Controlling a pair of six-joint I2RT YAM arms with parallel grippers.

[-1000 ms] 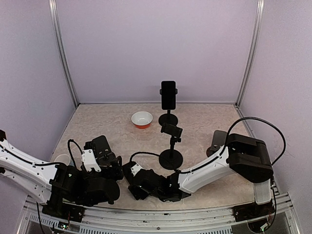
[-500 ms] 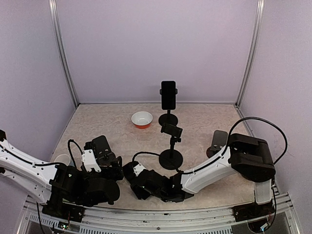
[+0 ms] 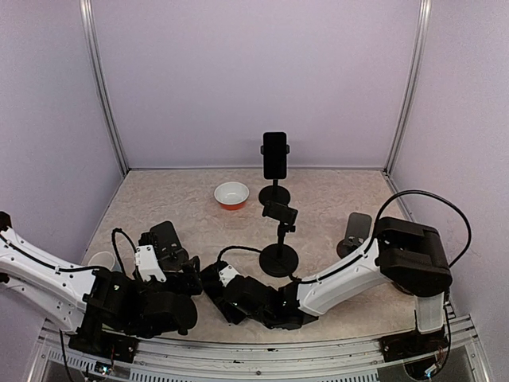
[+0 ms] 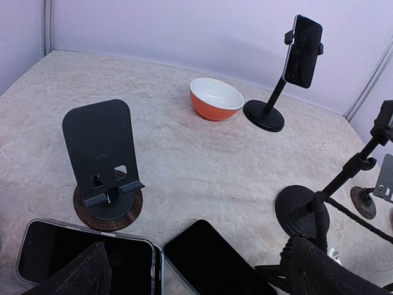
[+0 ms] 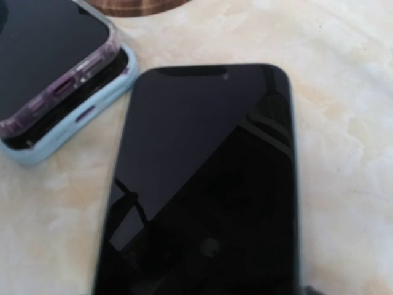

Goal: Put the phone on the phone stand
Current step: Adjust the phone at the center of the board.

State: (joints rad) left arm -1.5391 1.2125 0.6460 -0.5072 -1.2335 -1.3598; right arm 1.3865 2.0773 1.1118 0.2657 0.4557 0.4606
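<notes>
One bare phone (image 5: 202, 184) lies flat near the stand (image 4: 101, 160), next to a cased phone (image 5: 49, 67). Right gripper (image 3: 211, 280) hangs low over it, whether to pinch it we cannot tell; its jaws are part open. Left gripper (image 4: 196, 264) gapes, empty.

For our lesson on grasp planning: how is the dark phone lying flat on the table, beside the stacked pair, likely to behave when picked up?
The phone looks like a rigid slab, so it probably won't flex. Its glossy face reflects light, so it may be slippery. Lying flat on the table, its thin edges likely offer little purchase.
</notes>
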